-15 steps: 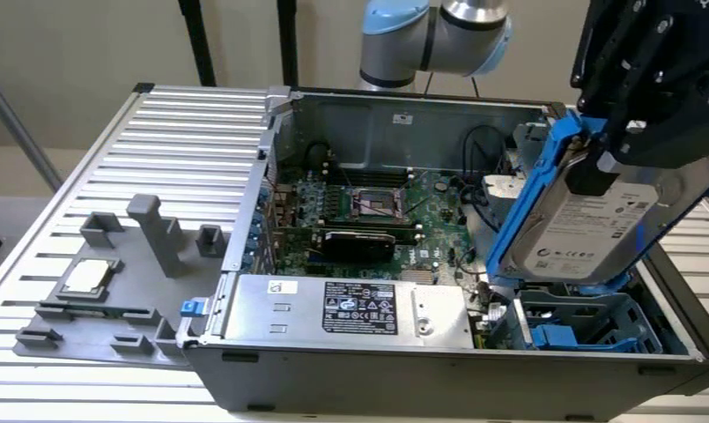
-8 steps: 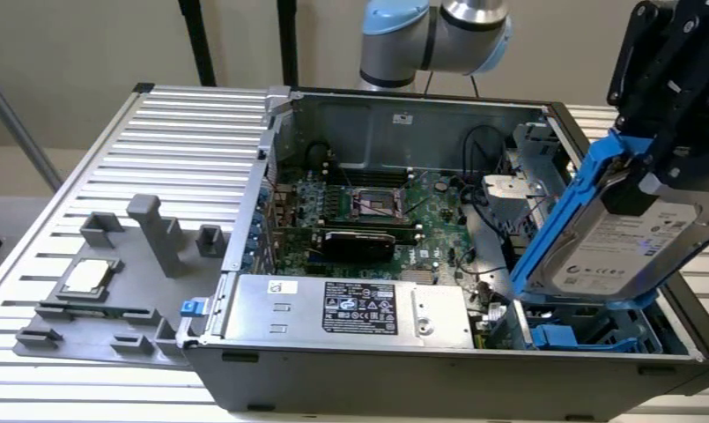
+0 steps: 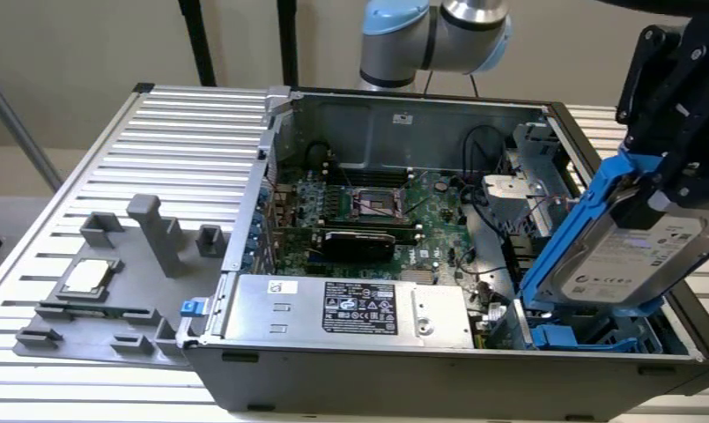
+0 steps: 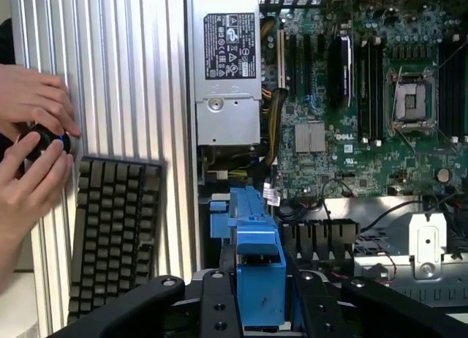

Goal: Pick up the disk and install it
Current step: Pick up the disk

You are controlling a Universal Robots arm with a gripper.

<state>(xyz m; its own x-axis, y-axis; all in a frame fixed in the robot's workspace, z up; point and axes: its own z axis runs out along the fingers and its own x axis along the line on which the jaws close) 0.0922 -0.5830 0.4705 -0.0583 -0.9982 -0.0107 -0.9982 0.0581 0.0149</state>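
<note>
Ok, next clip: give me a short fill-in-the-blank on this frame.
1. The pincer is shut on the disk, whose carrier is ___.
2. The silver power supply bears a ___ label.
3. The small square chip lies ___ the computer case.
Missing: blue; black; outside.

We see the flat, rectangular silver-grey disk (image 3: 631,256), white-labelled and framed in a blue plastic carrier, lifted clear and steeply tilted at the exterior view's right, above the open grey computer case (image 3: 448,379). From the wrist view we meet it edge-on, clamped between black fingers (image 4: 219,301).
</note>
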